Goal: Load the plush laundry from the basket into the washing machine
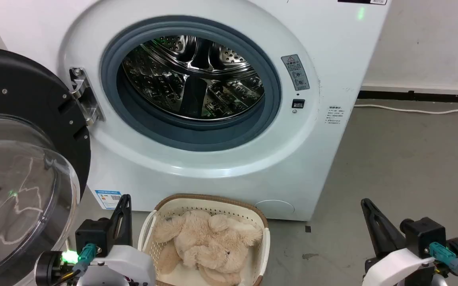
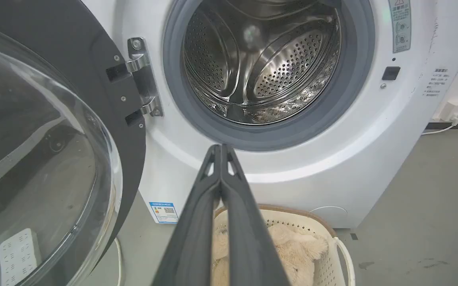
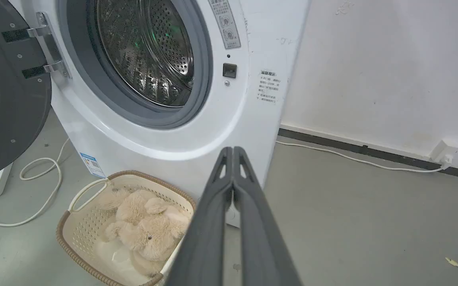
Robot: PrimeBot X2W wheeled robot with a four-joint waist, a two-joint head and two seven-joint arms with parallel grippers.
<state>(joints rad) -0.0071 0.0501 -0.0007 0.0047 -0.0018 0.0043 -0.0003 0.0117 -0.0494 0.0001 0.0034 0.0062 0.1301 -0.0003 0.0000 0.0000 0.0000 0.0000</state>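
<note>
Left claw and right claw both pinched closed, empty; between them, lower, shaggy cream plush laundry sprawls crosswise (limbs floppy) in the perforated basket; beyond their tips, the white washing machine, round steel drum shiny.

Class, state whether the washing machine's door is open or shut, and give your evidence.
Open. The door is swung out to the left on its hinge, leaving the steel drum exposed.

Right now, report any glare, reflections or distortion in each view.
Head view: bright highlights streak the shiny perforated steel drum, and the black-framed clear domed door carries pale reflections with a green glint. Left wrist view: that dome mirrors dim shapes and a green glow. Right wrist view: green specks glint inside the drum.
</note>
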